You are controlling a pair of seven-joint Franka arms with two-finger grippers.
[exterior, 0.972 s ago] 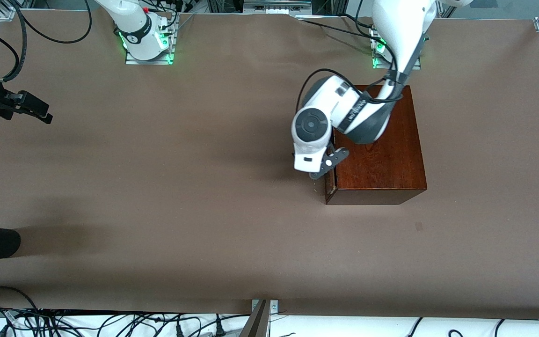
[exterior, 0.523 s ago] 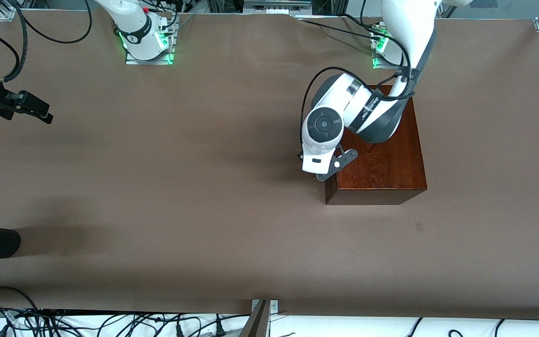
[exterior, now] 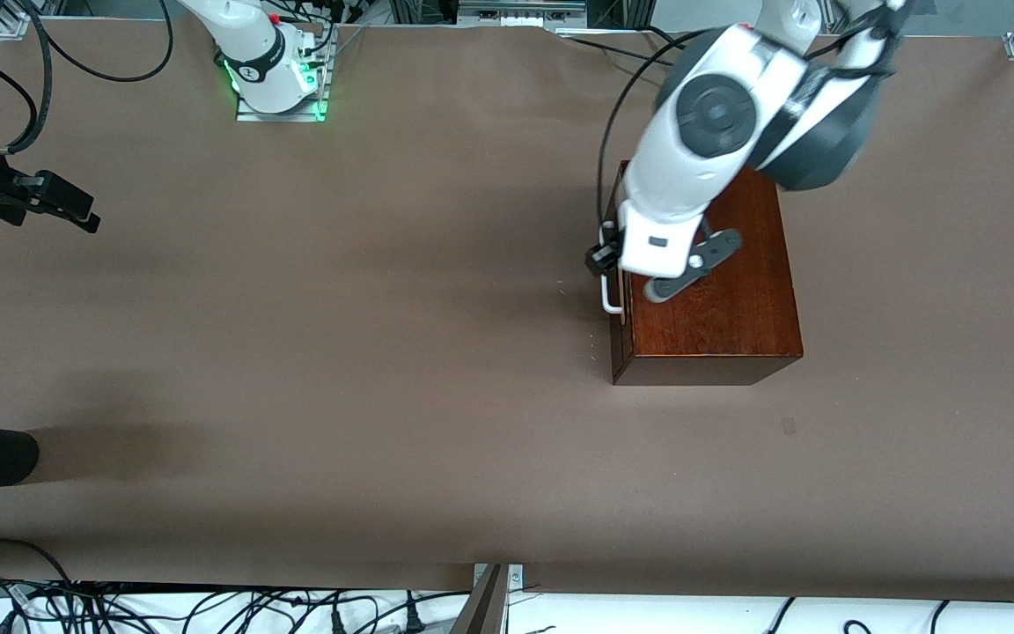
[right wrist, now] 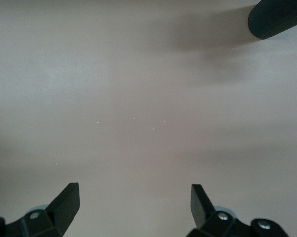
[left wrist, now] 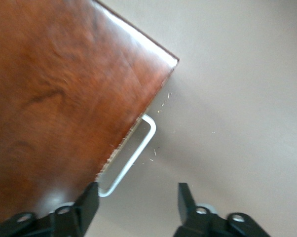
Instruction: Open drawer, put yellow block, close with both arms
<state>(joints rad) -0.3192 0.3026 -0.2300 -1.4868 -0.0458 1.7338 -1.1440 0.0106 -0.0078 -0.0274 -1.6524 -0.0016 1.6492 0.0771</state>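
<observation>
Hovering spread and empty over the handle (exterior: 613, 295) of the shut drawer (exterior: 618, 264), the left gripper (left wrist: 137, 203) is clearing it; the right gripper (right wrist: 133, 203) is waiting spread over bare table (exterior: 340, 352); no yellow block showing.

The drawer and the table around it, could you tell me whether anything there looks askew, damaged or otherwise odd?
The box's edge by the handle looks rough and chipped, with small crumbs on the table beside it. The drawer sits shut and flush in the wooden box, its white handle straight and intact. The left claw hangs open over the handle; the right claw waits open over bare table. The yellow block is not in view.
</observation>
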